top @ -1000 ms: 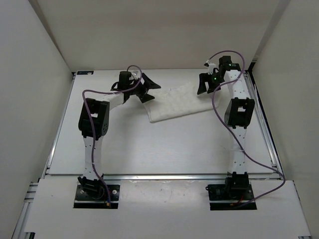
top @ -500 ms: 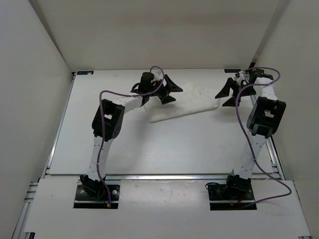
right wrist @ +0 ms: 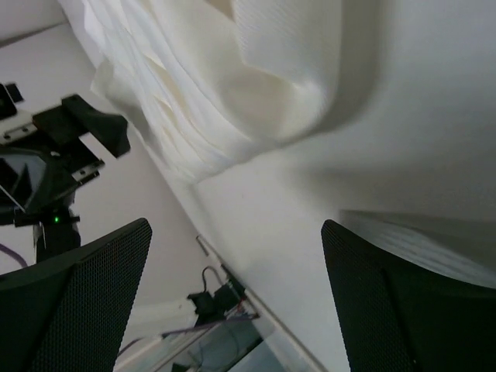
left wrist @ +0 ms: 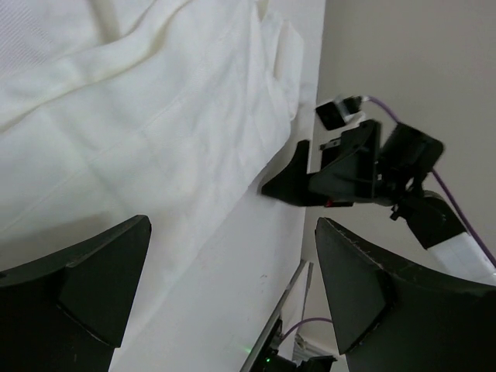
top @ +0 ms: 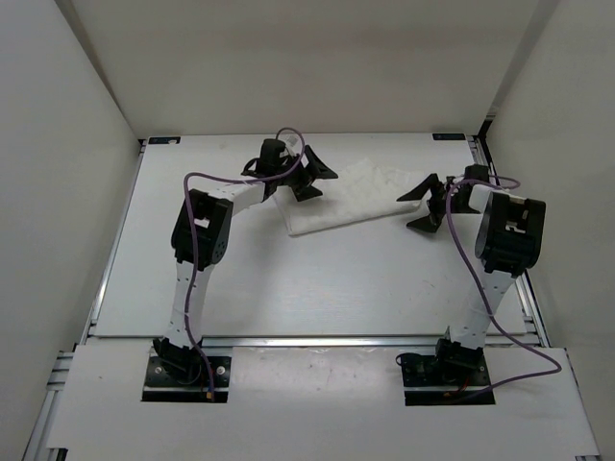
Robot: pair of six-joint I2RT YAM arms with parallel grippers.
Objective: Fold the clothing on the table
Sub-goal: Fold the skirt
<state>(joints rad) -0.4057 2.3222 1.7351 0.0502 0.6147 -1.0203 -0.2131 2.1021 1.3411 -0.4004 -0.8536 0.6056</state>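
The clothing (top: 351, 197) lies as a folded white strip slanting across the far middle of the table (top: 288, 279). My left gripper (top: 322, 184) hovers open at the strip's left end, nothing between its fingers. My right gripper (top: 408, 211) stands open just off the strip's right end, pointing left at it. In the left wrist view the wrinkled clothing (left wrist: 139, 116) fills the upper left, with bare table between my open gripper (left wrist: 232, 287). In the right wrist view the layered clothing (right wrist: 232, 77) edge lies above my open gripper (right wrist: 236, 294).
White walls close in the table on three sides. A metal rail (top: 317, 339) runs along the near edge and another (top: 509, 240) along the right side. Purple cables (top: 197, 182) loop over both arms. The right gripper (left wrist: 349, 167) shows in the left wrist view.
The right gripper has swung from the far right corner down and in to the clothing's right end, opening wider. The left gripper went right over the strip, then drew back slightly left.
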